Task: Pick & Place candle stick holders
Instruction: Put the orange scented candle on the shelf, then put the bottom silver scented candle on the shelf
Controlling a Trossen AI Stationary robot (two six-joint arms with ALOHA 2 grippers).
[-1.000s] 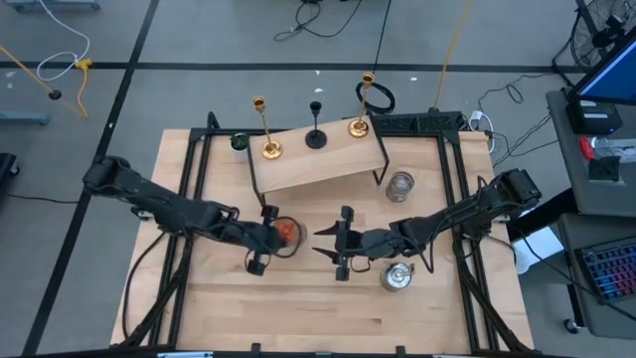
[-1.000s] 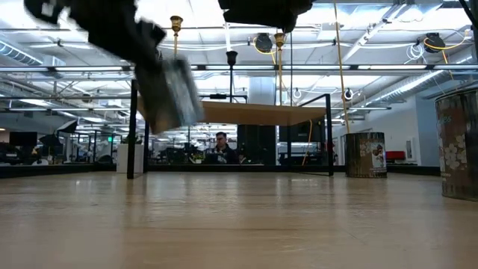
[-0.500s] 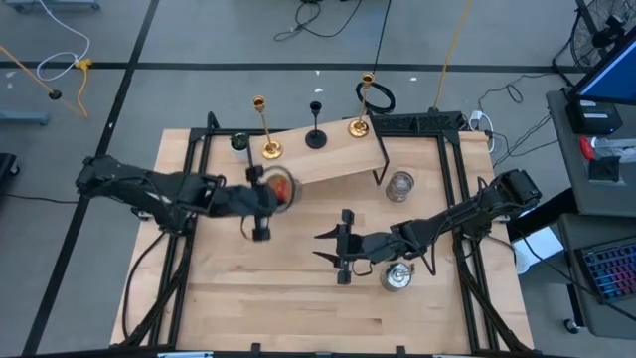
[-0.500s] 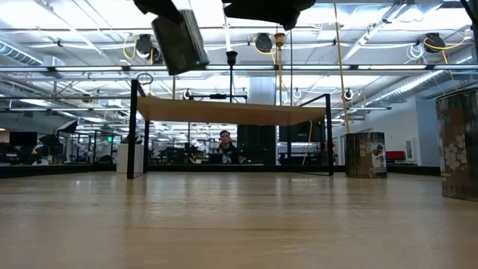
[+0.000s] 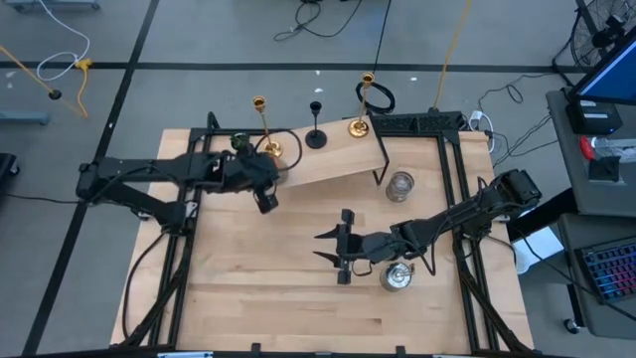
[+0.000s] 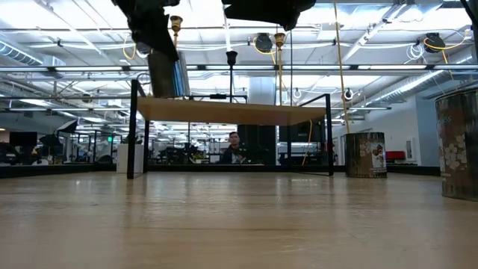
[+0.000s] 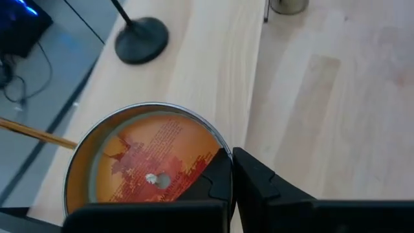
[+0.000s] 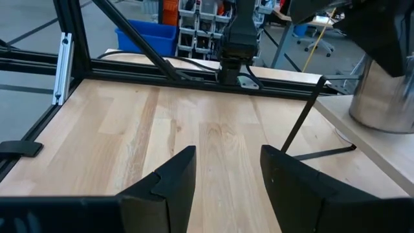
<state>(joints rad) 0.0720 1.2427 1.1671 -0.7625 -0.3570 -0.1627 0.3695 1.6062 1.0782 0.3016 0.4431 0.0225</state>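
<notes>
Two gold candlesticks [image 5: 263,127] [image 5: 362,104] and a shorter black candlestick [image 5: 316,124] stand by their round bases on a raised wooden shelf [image 5: 328,159] at the table's far side. My left gripper [image 7: 231,158] is shut on a round metal candle tin [image 7: 145,175] with orange wax, at the shelf's left end, beside the left gold candlestick. In the low view the tin [image 6: 167,75] has its bottom about level with the shelf top [image 6: 231,110]; whether it touches, I cannot tell. My right gripper [image 8: 223,171] is open and empty over the table's middle [image 5: 333,247]. My left gripper pinches the tin's rim [image 7: 218,144] on the side nearest the wrist, one finger [image 7: 217,184] inside the tin and one finger [image 7: 259,184] outside its wall. The fingers come from above, slanting from the table's left. The tin stays upright, open top up.
A patterned metal tin stands on the table right of the shelf, and a metal tin [image 5: 397,276] stands beside my right arm. A small dark object [image 5: 238,142] lies at the shelf's left. Black frame rails [image 5: 189,199] run along the table's sides.
My left gripper has carried the candle tin from the table's middle up and toward the far edge, to the shelf's left end. The tin has stayed upright in the hold. My right arm has kept still.
</notes>
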